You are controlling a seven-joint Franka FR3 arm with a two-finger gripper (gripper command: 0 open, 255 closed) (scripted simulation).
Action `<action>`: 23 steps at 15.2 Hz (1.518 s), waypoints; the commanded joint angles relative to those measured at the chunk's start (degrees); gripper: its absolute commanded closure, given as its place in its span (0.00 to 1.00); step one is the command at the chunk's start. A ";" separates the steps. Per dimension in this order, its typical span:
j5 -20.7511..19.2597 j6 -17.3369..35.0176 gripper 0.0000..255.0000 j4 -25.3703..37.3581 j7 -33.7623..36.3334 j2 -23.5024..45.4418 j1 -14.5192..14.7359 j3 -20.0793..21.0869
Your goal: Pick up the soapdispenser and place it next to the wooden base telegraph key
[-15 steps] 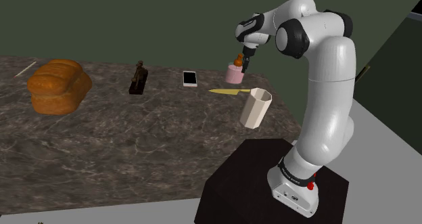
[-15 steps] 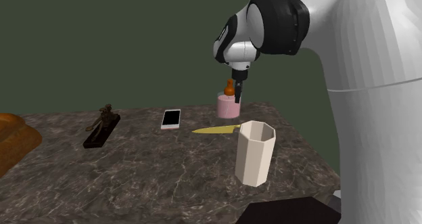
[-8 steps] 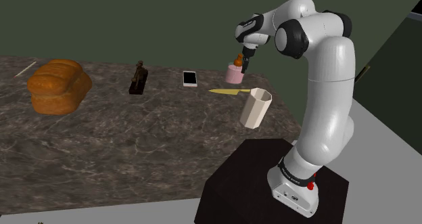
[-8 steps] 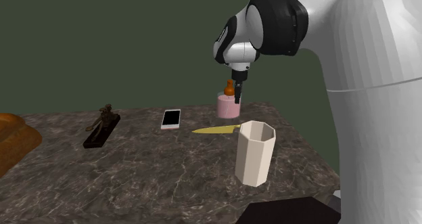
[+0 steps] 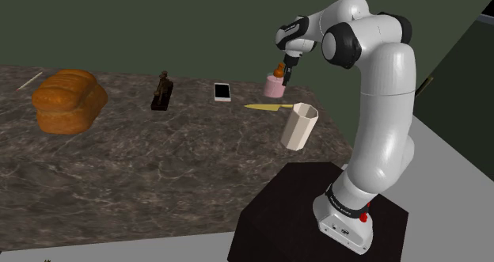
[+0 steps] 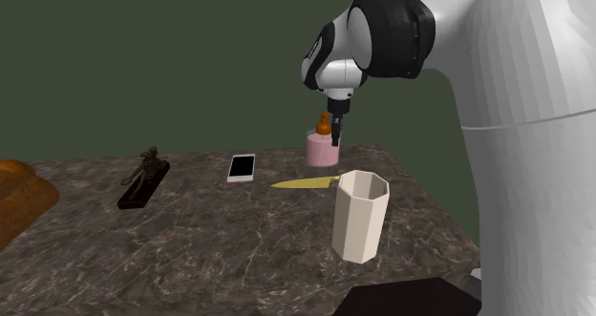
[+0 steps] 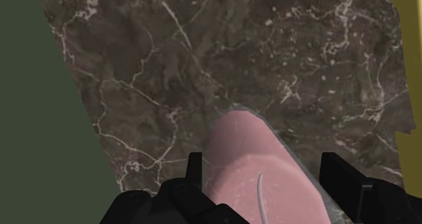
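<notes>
While phone (image 6: 242, 167), knife (image 6: 306, 181) and cup (image 6: 360, 216) sit nearby, soapdispenser (image 6: 322, 150) stands at the counter's (image 6: 220, 242) far corner, well apart from the telegraph key (image 6: 144, 179). Pink body, orange pump; gripper (image 6: 331, 130) spread astride it, gripping nothing.

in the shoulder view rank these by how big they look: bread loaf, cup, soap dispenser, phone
1. bread loaf
2. cup, though it sits nearer the camera
3. soap dispenser
4. phone
</notes>
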 commanded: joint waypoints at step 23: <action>-3.52 -12.83 1.00 8.43 2.22 -5.08 0.66 -1.91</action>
